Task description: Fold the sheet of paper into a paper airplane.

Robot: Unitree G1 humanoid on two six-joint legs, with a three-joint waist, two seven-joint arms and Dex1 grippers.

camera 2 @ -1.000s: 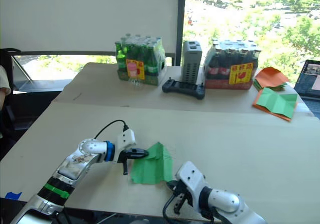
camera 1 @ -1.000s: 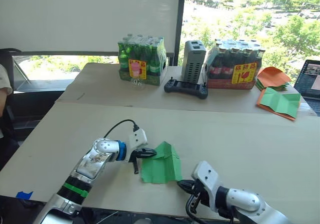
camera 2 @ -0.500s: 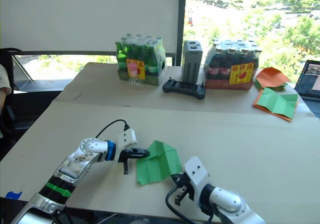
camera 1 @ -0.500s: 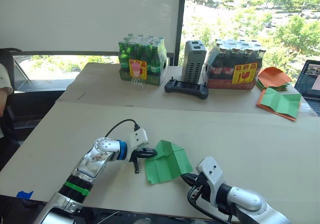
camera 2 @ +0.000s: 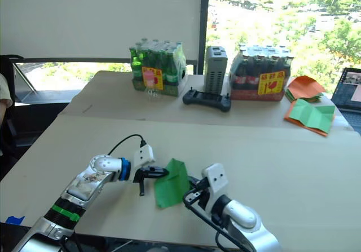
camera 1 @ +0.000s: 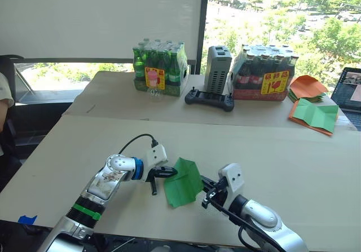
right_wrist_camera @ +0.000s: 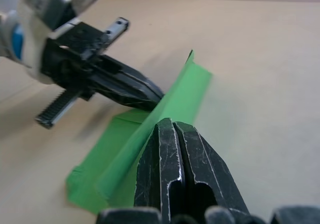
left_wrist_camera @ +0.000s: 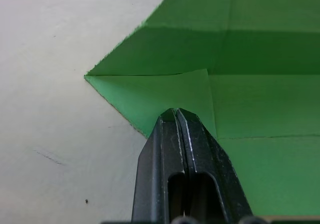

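While the left claw [camera 1: 167, 173] stays shut flat on the far left corner of the thin bright green sheet of paper [camera 1: 183, 182], pinning it to the pale tabletop [camera 1: 293, 150] at lower centre of the head views, the right claw [camera 1: 207, 191] has swung in from the lower right. Its fingers, pressed together, now nip the sheet's right edge and have lifted that half up and over toward the left; half a second ago the sheet lay wider and flatter. Judging by this, a lengthwise fold is in progress, and the raised flap still needs laying down and creasing before any pointed wedge exists.
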